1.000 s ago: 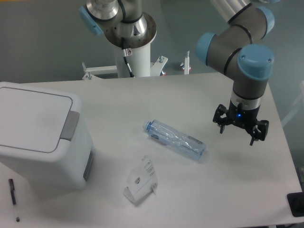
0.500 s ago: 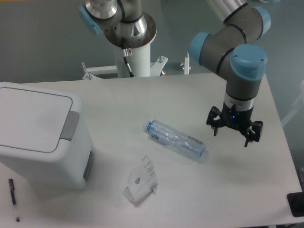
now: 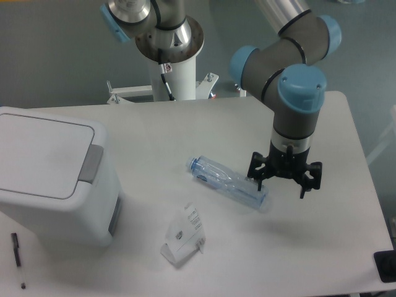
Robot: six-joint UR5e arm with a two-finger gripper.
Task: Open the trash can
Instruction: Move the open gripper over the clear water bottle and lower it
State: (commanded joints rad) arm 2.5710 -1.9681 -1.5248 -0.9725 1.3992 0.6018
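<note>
Boxy white plastic trash can (image 3: 49,179), flat lid shut, grey tab.

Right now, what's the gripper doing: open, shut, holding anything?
Gripper: open, fingers spread, holding nothing; it hangs above the table by the clear bottle, far from the trash can, whose lid is down.
</note>
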